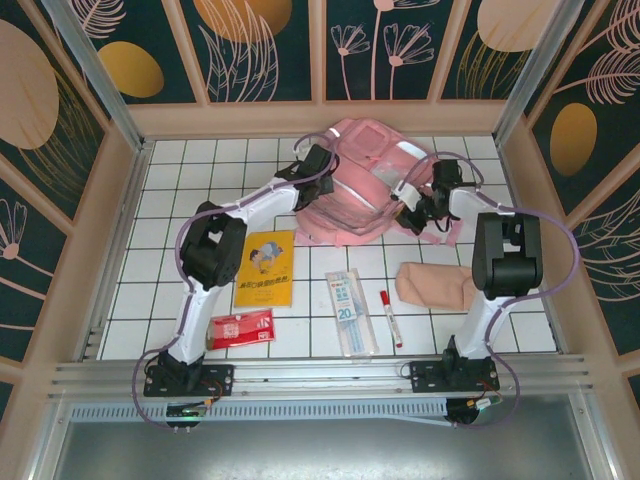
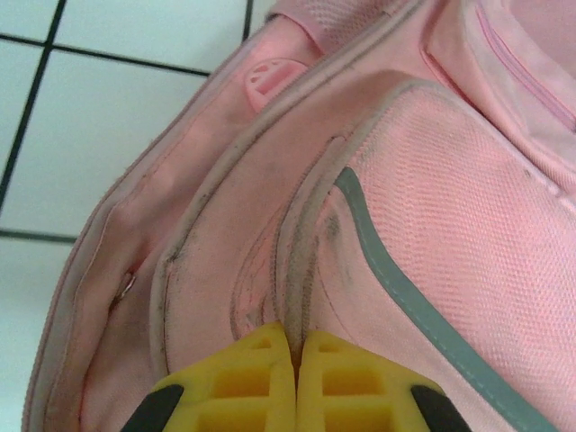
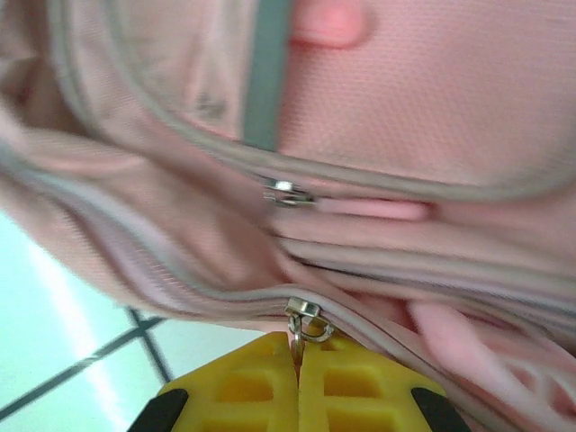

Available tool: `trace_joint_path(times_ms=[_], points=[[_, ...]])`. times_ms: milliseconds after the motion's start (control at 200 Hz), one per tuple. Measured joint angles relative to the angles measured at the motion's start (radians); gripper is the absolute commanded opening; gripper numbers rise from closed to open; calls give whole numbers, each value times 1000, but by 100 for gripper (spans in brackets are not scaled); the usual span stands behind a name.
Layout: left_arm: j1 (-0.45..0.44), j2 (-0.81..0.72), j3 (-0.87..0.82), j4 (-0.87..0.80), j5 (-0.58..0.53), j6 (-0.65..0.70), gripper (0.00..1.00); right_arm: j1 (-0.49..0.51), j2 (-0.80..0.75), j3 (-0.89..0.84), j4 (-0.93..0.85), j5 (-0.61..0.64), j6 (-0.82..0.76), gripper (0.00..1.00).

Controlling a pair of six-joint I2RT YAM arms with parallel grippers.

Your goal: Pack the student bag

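Yellow-fingered left pincer is closed tight on fabric of the student bag; right pincer is closed on its zipper pull.

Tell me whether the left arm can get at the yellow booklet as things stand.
Probably not yet: the left gripper is shut on a seam of the student bag. The yellow booklet lies uncovered beside that arm, so after letting go the way looks free.

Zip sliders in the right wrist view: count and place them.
2: the lower slider at the right hand, the upper slider above it on the student bag; folds may hide more.
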Motion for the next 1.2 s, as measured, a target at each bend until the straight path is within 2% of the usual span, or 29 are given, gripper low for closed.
trace_joint_path(times_ms=[155,385,405,455,490,550,656,816,956,1066,1196], points=[[3,42,63,0,28,-11,0,61,0,0,-75,-16,-5,0],[9,84,137,-5,72,-26,0,168,0,0,-98,-64,26,12],[10,86,140,-3,79,-25,6,174,0,-1,-98,-70,30,14],[11,89,143,-1,96,-16,30,183,0,-2,-106,-89,46,23],[11,89,145,0,112,-10,40,187,0,-4,-114,-103,50,28],[11,89,149,-7,150,4,49,193,-2,-11,-115,-139,47,31],[11,70,145,-40,191,56,54,198,-39,-50,-109,-164,43,33],[11,-132,-43,-60,242,116,56,198,-208,-156,-71,-130,-12,38],[11,-412,-339,31,324,101,58,201,-363,-303,114,-45,-68,42],[0,-544,-533,138,401,52,62,204,-363,-365,246,29,-110,44],[-51,-543,-627,185,425,42,66,204,-299,-366,334,91,-151,45]])
